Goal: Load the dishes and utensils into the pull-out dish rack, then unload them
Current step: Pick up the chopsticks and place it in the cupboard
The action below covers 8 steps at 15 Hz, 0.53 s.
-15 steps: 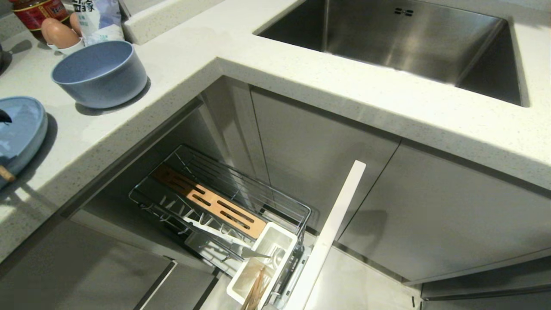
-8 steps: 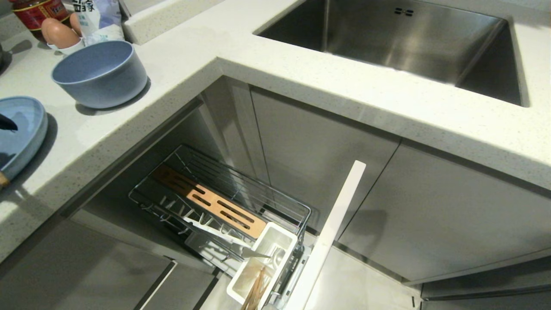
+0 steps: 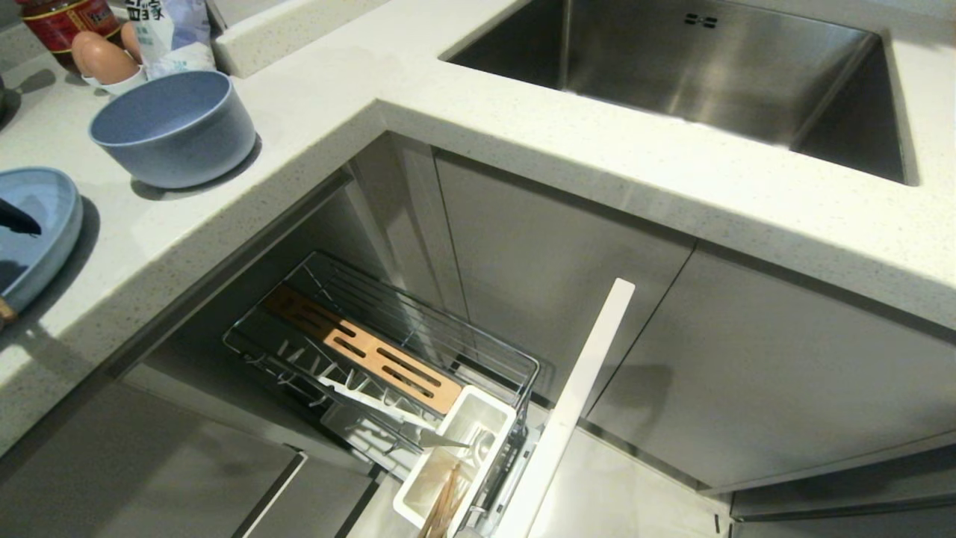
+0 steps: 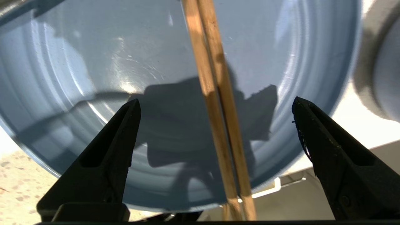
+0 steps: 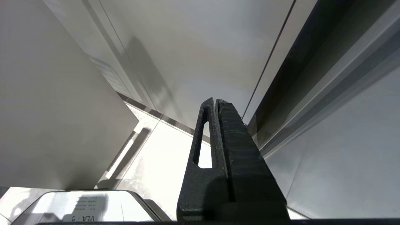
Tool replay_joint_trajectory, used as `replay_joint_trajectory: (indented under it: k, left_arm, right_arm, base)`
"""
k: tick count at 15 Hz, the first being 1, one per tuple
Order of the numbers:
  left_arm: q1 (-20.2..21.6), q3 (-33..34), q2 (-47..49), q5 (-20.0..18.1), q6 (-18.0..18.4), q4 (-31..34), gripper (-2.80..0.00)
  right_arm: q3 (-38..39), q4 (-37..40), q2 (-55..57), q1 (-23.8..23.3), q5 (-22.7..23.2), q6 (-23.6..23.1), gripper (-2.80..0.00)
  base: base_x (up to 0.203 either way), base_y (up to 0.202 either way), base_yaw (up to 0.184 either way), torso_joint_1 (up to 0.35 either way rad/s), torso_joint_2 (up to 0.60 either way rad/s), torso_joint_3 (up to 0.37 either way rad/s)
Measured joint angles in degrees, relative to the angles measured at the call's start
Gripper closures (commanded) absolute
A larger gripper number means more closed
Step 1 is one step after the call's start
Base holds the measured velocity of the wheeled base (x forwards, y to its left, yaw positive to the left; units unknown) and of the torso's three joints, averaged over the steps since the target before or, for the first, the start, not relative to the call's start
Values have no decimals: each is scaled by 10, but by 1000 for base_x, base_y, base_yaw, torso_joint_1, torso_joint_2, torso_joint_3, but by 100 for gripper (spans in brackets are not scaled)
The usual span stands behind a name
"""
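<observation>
The left end effector hangs wide open over the light blue plate, gripping nothing — a pair of wooden chopsticks lies across the plate between its fingers. The plate sits on the table near the blue bowl. The right end effector, fingers pressed together, is parked low by the cabinets. Below, the pull-out dish rack stands open.

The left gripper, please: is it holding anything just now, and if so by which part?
Nothing is held. The left gripper stands with its jaws wide open over the blue plate, and the chopsticks lie on the plate between them, untouched.
</observation>
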Motion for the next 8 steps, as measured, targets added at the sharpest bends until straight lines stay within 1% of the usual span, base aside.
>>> replay_joint_trajectory:
  k: [3, 8]
  left_arm:
    - [0, 1, 3, 3, 16, -1, -280]
    - [0, 1, 6, 3, 18, -1, -280]
  right_arm:
    - [0, 0, 0, 0, 0, 0, 0]
    - [0, 0, 0, 0, 0, 0, 0]
  base:
    - [0, 0, 0, 0, 0, 0]
    - [0, 0, 0, 0, 0, 0]
